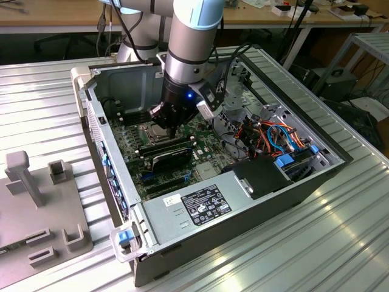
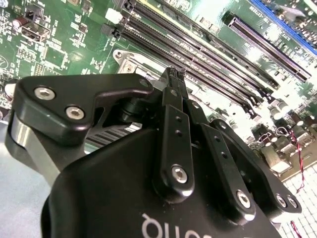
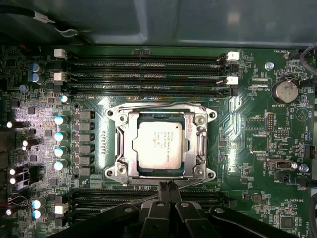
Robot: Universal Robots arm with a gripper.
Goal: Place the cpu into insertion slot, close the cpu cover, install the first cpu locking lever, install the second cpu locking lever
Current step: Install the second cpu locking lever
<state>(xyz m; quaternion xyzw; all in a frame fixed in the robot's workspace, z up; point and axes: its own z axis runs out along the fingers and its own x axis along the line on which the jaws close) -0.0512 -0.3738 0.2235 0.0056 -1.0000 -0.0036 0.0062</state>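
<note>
Exterior view: a robot arm reaches down from the top centre of the frame into an open computer case (image 1: 316, 176) lying on a ribbed metal counter (image 1: 340, 243). The gripper (image 1: 165, 125) hangs low over the green board (image 1: 209, 159), just left of frame centre. Case walls stand along the left and far sides; a tangle of cables (image 1: 276, 137) lies to the right of the arm, well apart from it. A grey holder (image 1: 36, 201) sits on the counter at lower left.

Second wrist view: the black gripper (image 2: 173, 74) takes up the lower half of the frame. Its jaws are together at a thin tip, with nothing between them. Long black card slots (image 2: 208, 67) run diagonally behind the tip, toward the upper right.

First wrist view: the cpu (image 3: 160, 144) lies flat in the insertion slot (image 3: 161, 172) at the middle of the frame, its silvery top showing. The cpu cover (image 3: 126, 144) appears to lie down around the chip, framing it. The gripper (image 3: 167, 185) comes in from the bottom edge, jaws together and bare. Its tip is right at the slot's lower edge, where thin metal bars that look like lever ends meet; whether it touches them I cannot tell. The cpu lies straight up the frame from the tip. Card slots bound the socket above and below, and open board lies on either side.
</note>
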